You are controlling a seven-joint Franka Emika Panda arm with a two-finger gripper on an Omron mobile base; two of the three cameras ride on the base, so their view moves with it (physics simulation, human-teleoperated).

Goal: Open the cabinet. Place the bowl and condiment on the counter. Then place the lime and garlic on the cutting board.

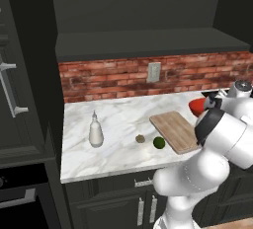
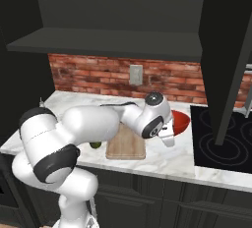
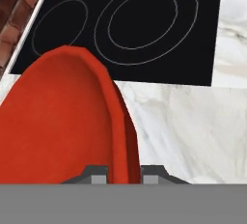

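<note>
Red bowl [image 3: 58,121]: rim clamped between the two tips of the pincer [image 3: 124,175], jaws narrow upon it; held just above the marble surface [image 3: 193,131], beside the black stovetop [image 3: 144,25]. Interior bare.
Left base view: condiment bottle [image 1: 95,130] upright on the surface; garlic [image 1: 140,138] and lime [image 1: 158,142] near each other on the marble, off the cutting board [image 1: 175,130]; lime just beside its near edge.
Right base view: bowl [image 2: 179,122] just right of the board [image 2: 126,146], nothing on the board.
</note>
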